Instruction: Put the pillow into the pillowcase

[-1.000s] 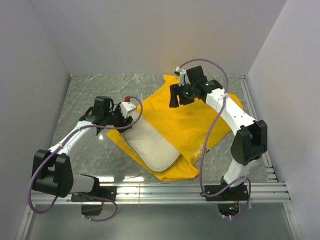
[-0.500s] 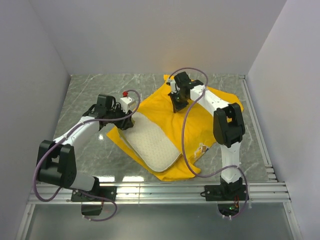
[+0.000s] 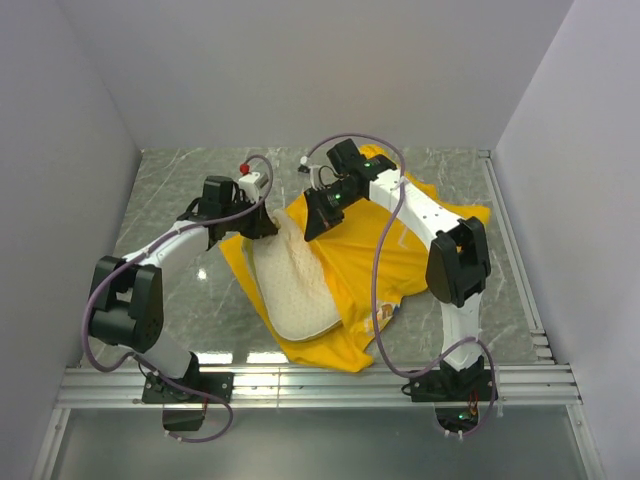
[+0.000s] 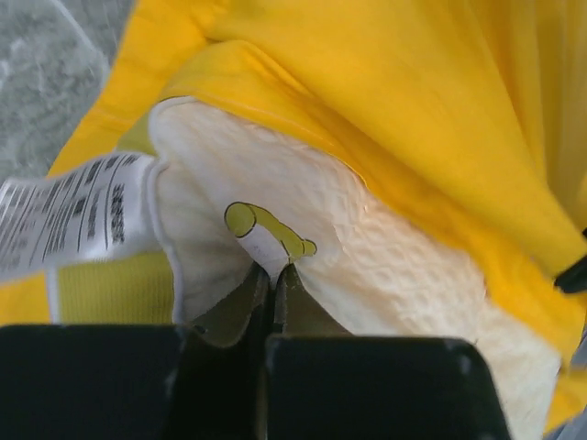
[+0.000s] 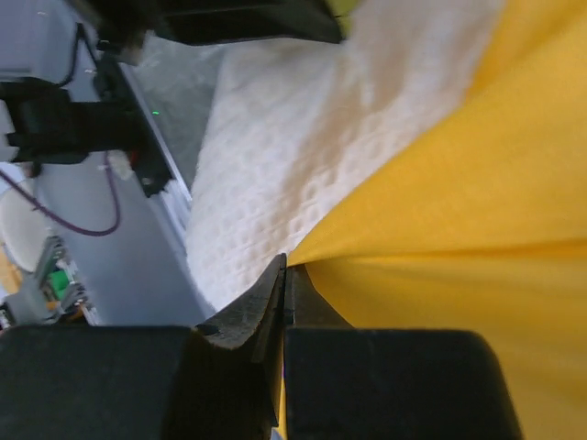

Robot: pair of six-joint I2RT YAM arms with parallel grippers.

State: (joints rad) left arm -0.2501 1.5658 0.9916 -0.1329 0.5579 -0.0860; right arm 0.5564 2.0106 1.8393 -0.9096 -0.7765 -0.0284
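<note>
The cream quilted pillow (image 3: 298, 290) lies partly inside the bright yellow pillowcase (image 3: 405, 250), its near end bare on top of the yellow cloth. My left gripper (image 3: 266, 226) is at the pillow's far left corner. In the left wrist view the left gripper (image 4: 273, 270) is shut on the pillow (image 4: 394, 266) at its small yellow logo tab, with the white printed tag (image 4: 69, 215) to the left. My right gripper (image 3: 313, 224) is just right of it. Seen from its wrist, the right gripper (image 5: 286, 268) is shut on the pillowcase (image 5: 459, 229) edge, against the pillow (image 5: 303, 137).
The grey marble tabletop (image 3: 170, 190) shows to the left and behind. An aluminium rail (image 3: 320, 382) runs along the near edge and another (image 3: 512, 250) down the right side. White walls close in on three sides.
The right arm swung left from the pillowcase's middle to the pillow's far corner, closing on the yellow edge. The left gripper closed on the pillow. The pillowcase bunched leftward over the pillow.
</note>
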